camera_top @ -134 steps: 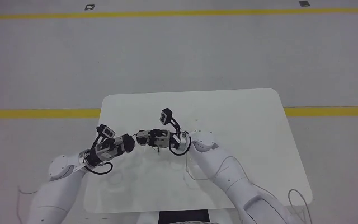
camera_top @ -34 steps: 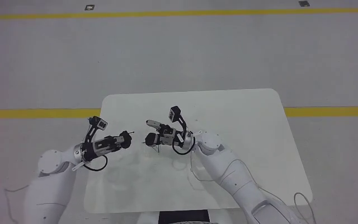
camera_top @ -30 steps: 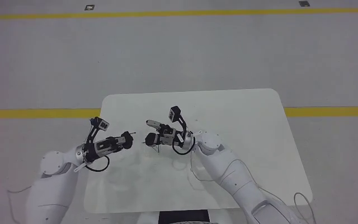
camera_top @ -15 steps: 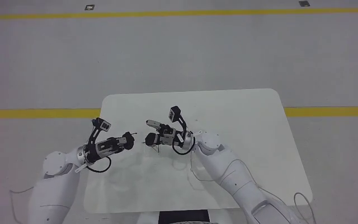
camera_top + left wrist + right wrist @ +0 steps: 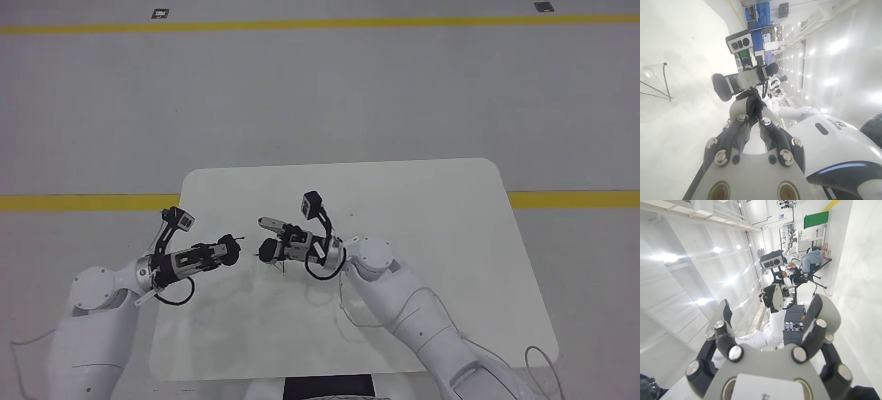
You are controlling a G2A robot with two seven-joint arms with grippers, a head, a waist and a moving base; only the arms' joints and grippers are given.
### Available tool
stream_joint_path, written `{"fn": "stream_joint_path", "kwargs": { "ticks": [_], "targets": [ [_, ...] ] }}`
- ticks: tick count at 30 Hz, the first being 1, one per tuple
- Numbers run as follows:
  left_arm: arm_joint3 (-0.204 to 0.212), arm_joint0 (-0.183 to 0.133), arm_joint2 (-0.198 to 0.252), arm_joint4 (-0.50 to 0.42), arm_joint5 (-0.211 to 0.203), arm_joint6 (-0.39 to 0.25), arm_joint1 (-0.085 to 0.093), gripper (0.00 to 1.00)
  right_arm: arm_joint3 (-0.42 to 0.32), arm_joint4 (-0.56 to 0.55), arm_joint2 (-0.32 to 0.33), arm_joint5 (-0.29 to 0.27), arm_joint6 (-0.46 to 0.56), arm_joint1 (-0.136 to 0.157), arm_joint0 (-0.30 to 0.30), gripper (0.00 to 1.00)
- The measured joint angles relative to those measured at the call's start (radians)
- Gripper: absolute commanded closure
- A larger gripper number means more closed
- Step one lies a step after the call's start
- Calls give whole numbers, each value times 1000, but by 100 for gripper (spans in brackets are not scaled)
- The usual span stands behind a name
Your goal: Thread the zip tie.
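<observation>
- Top view, and the left gripper hovers over the left part of the white table, pointing right at its partner.
- Left wrist view has its fingers drawn together to a closed point. The zip tie is pinched between them.
- Big change from four and a half seconds back: the two grippers were nose to nose then, and now there's a clear gap between them.
- Over the last second the left gripper has crept a touch to the right, narrowing that gap again.
- The zip tie, a thin black strand, is pinched in the left gripper's closed jaws.
- The right gripper sits right of the gap, near the table's middle, facing left.
- Its jaws are spread wide with nothing between the pads.
- Compared with half a second ago, it has nudged only slightly left, with the same open spread.
</observation>
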Motion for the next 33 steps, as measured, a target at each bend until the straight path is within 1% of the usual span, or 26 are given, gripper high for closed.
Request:
{"fn": "stream_joint_path", "kwargs": {
  "ticks": [4, 5, 6, 7, 8, 9, 12, 19, 22, 25, 29, 33],
  "targets": [
    [19, 1, 20, -43, 0, 1, -5, 100, -10, -48, -14, -36, -22, 2, 5, 0],
    [25, 0, 27, -58, 0, 1, -4, 100, -13, -63, -18, -50, -29, 2, 6, 13],
    [29, 0, 33, -71, 0, 1, -2, 100, -15, -71, -21, -62, -31, 3, 7, 19],
    [34, 0, 39, -88, 0, 1, 0, 100, -17, -78, -23, -76, -32, 3, 8, 37],
    [41, -1, 47, -106, 0, 1, 3, 100, -18, -86, -25, -96, -35, 4, 8, 53],
    [45, -2, 52, -116, 0, 1, 6, 100, -18, -91, -26, -107, -38, 4, 8, 53],
    [57, -5, 71, -152, 0, 1, 17, 100, -25, -97, -29, -128, -48, 5, 6, 61],
    [72, -12, 115, -223, 0, 1, 51, 100, -61, -110, -27, -128, -52, 10, -5, 73],
    [76, -15, 128, -238, 0, 1, 65, 100, -70, -113, -26, -128, -51, 11, -8, 76],
    [79, -18, 138, -249, 0, 1, 77, 100, -72, -113, -27, -128, -50, 11, -8, 78],
    [83, -23, 151, -259, 0, 1, 90, 100, -72, -111, -30, -128, -48, 11, -5, 77],
    [88, -27, 161, -264, 0, 1, 99, 100, -73, -108, -33, -128, -41, 11, -3, 77]
  ]
}}
